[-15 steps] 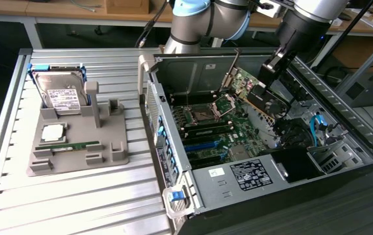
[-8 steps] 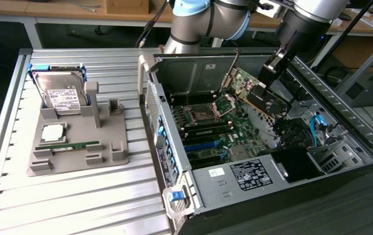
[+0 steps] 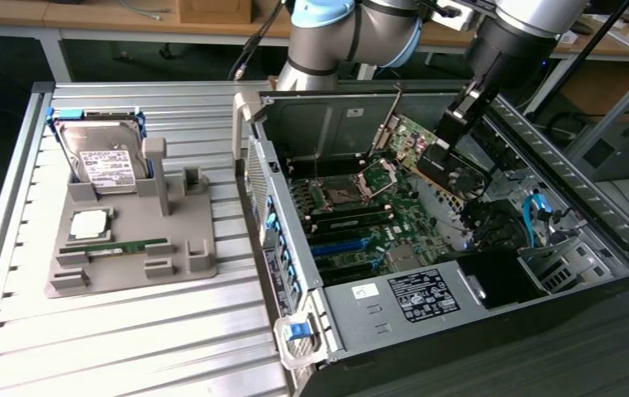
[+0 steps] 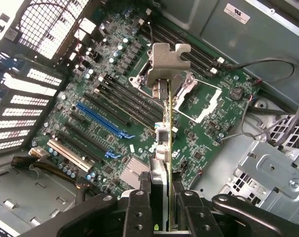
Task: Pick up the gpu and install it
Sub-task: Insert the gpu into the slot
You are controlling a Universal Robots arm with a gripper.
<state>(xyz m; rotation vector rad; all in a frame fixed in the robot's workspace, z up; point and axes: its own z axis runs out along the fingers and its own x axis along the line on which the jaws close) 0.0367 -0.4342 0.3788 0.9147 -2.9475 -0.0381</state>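
- Pincer (image 4: pixel 162 200): dark two-fingered unit on the arm, partly closed. It is clamped on the near edge of the gpu, one finger (image 4: pixel 138 210) on each face of the card.
- Gpu (image 4: pixel 165 123): thin green card, seen edge-on from the wrist, running straight out from the pincer. Its silver bracket (image 4: pixel 167 59) is at the end farthest from the pincer. In the exterior view the gpu (image 3: pixel 416 147) hangs tilted under the pincer (image 3: pixel 463 112), inside the open computer case (image 3: pixel 336 124), above the board and not seated.
- Motherboard (image 4: pixel 199 148): green, directly beyond the held card. A long blue slot (image 4: pixel 102 118) lies to one side of it, apart from the card's edge.
- Grey holder (image 3: pixel 126 265): on the slatted table (image 3: pixel 126 347), well apart from the pincer, toward the exterior view's left.
- Hard drive (image 3: pixel 105 157): upright in that holder.
- Memory stick (image 3: pixel 116 246): flat on the holder, near the drive.
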